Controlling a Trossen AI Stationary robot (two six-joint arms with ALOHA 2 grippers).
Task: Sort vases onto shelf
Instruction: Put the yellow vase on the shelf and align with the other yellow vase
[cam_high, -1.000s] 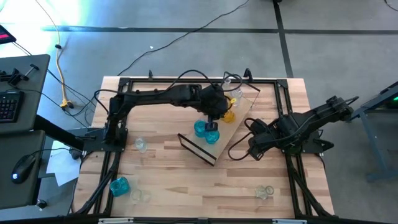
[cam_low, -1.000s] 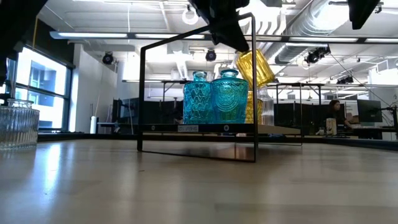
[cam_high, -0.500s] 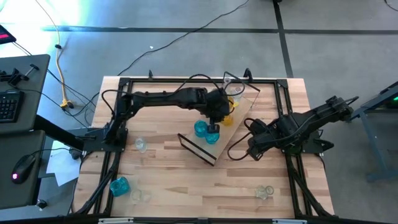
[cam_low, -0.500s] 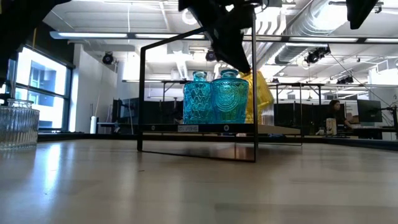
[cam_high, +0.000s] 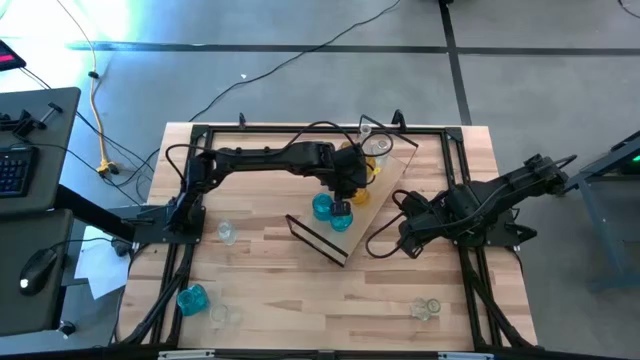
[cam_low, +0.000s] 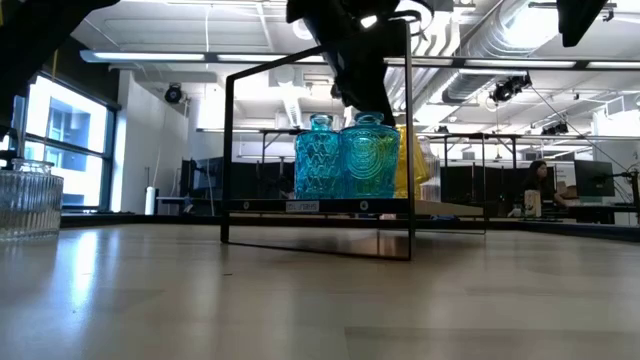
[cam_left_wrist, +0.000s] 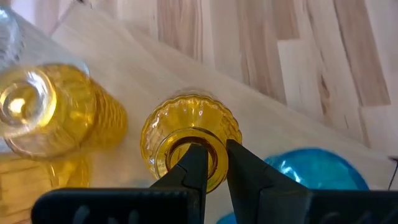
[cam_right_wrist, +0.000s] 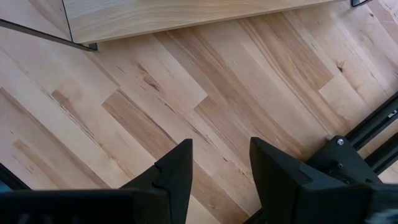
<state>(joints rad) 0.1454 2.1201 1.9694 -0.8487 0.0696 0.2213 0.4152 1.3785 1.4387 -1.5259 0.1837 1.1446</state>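
Observation:
On the shelf, a light-wood board lying aslant mid-table, two teal vases stand near its near end. Just behind them is an amber vase, upright in the low view, with my left gripper shut on it from above. A second amber vase and a clear one stand farther along the board. My right gripper hangs open over bare tabletop to the shelf's right. My left gripper holds the amber vase by the rim of its mouth. One finger seems to reach into the mouth and the other lies outside the rim. The fingers slant down from above. The vase is upright; whether its base rests on the board I cannot tell.
Loose vases stand on the table: a clear one at the left, a teal one and a clear one at the near left, a clear one at the near right. Black wire frames rise at the shelf's ends.
My left gripper has sunk toward the shelf with the amber vase. The vase hung tilted above and behind the teal vases a second ago; now it stands upright and low behind them.

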